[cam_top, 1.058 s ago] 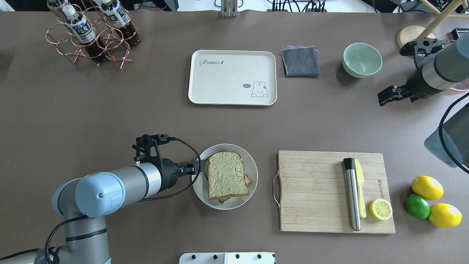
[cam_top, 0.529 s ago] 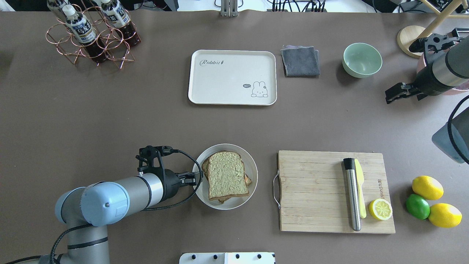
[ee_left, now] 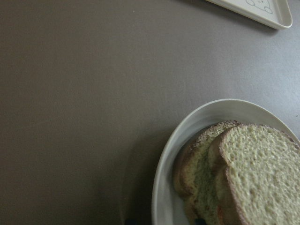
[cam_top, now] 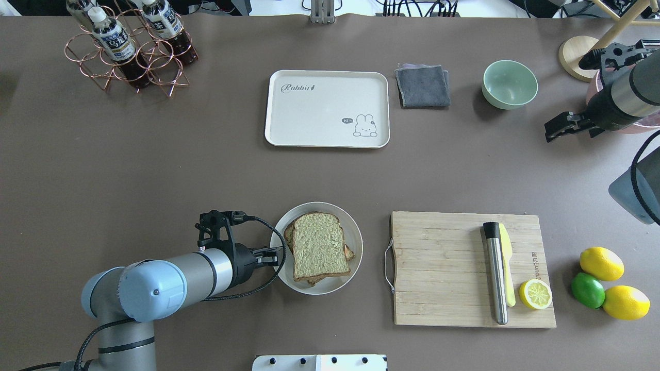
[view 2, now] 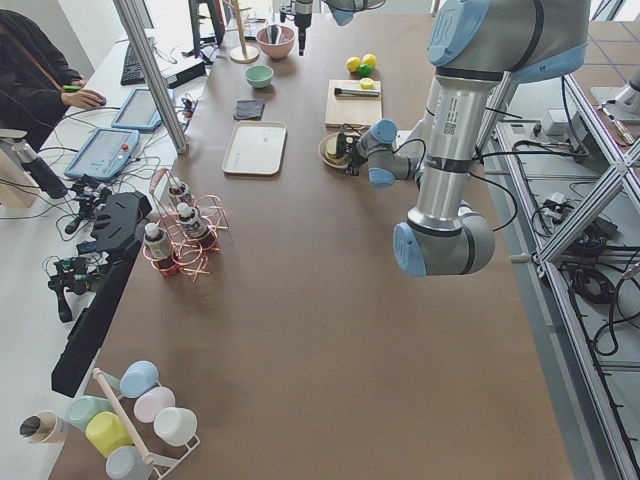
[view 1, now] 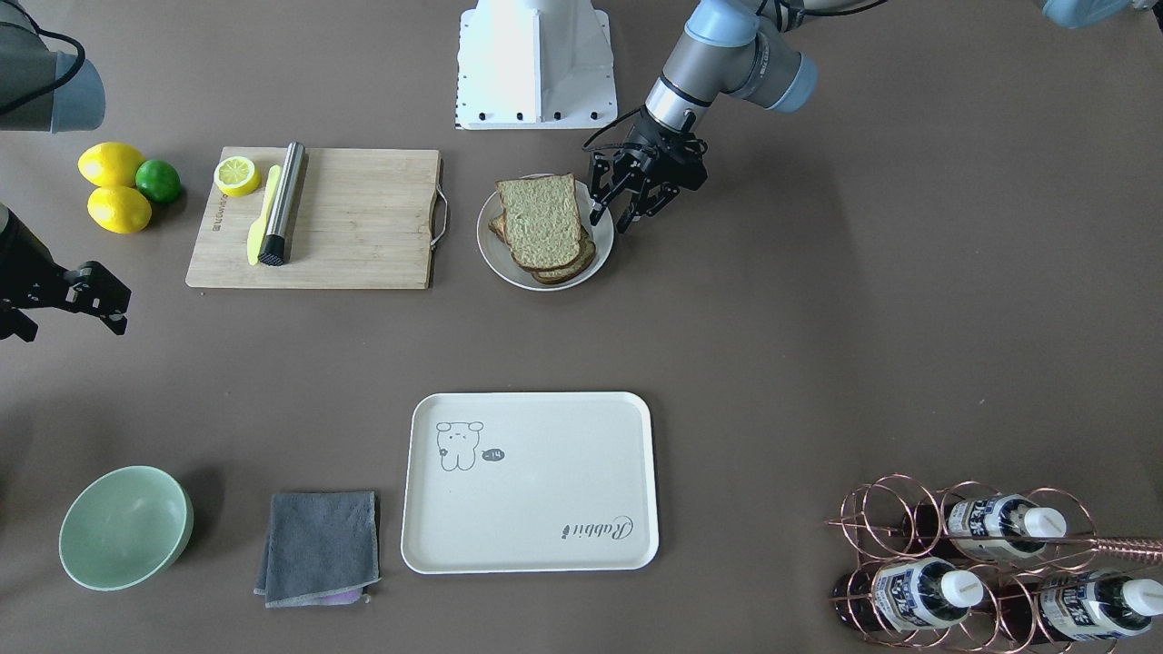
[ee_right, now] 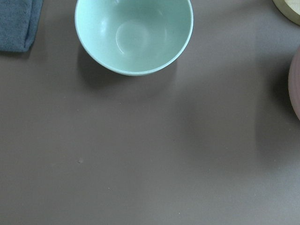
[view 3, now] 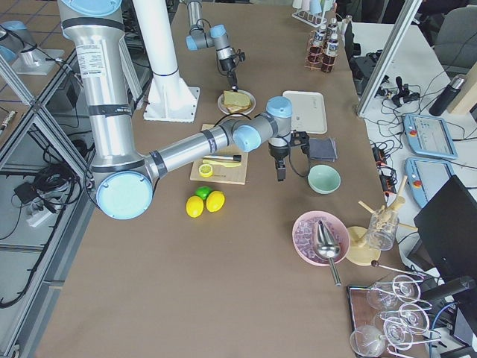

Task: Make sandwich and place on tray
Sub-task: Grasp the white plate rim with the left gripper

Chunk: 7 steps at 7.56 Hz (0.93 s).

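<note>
I'm watching the left arm (cam_top: 196, 268) reaching low and steeply down, its left gripper (cam_top: 277, 253) pointing at the plate (cam_top: 356, 242) from 9 o'clock, jaws spread apart and gripping nothing, tips at the rim. The sandwich (cam_top: 319, 247) is sitting on that plate. The tray (cam_top: 309, 113) is lying at the plate's 12 o'clock, well apart. The right gripper (cam_top: 559, 126) is hanging at 3 o'clock of the bowl (cam_top: 509, 84); it is wide open.

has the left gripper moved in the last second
Yes. The left gripper has lowered to the plate's rim.
</note>
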### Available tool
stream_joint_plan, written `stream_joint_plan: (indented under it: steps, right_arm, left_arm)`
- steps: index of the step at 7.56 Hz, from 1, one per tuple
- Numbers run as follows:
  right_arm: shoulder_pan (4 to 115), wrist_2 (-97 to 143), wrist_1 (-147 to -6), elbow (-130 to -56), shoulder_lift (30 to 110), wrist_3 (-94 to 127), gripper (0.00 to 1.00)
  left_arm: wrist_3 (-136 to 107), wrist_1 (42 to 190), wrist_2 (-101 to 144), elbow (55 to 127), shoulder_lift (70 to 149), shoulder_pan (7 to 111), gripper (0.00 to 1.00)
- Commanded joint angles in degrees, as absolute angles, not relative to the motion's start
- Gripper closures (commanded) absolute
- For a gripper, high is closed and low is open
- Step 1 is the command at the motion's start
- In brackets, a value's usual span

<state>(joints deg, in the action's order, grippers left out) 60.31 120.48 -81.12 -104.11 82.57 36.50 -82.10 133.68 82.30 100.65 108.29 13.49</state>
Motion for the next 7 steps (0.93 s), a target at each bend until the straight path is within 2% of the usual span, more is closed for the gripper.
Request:
stream_joint_plan:
  steps: [1, 3, 6, 7]
  right_arm:
    - [60.47, 120.76, -81.04, -104.06, 82.44, 36.56, 0.0]
    - [60.47, 120.85, -81.04, -104.33, 82.44, 36.56, 0.0]
    - [60.73, 121.55, -81.04, -104.33, 82.35, 36.56, 0.0]
    - [60.99, 121.55, -81.04, -104.24, 82.35, 36.56, 0.0]
  left_arm:
    - [-82.09, 133.68, 82.27, 100.37, 108.28, 13.45, 0.49]
    - [-82.18, 133.68, 82.27, 100.02, 108.37, 13.18, 0.63]
    - [-82.18, 133.68, 82.27, 100.37, 108.89, 13.18, 0.65]
    - [-82.09, 133.68, 82.27, 100.28, 108.9, 13.18, 0.74]
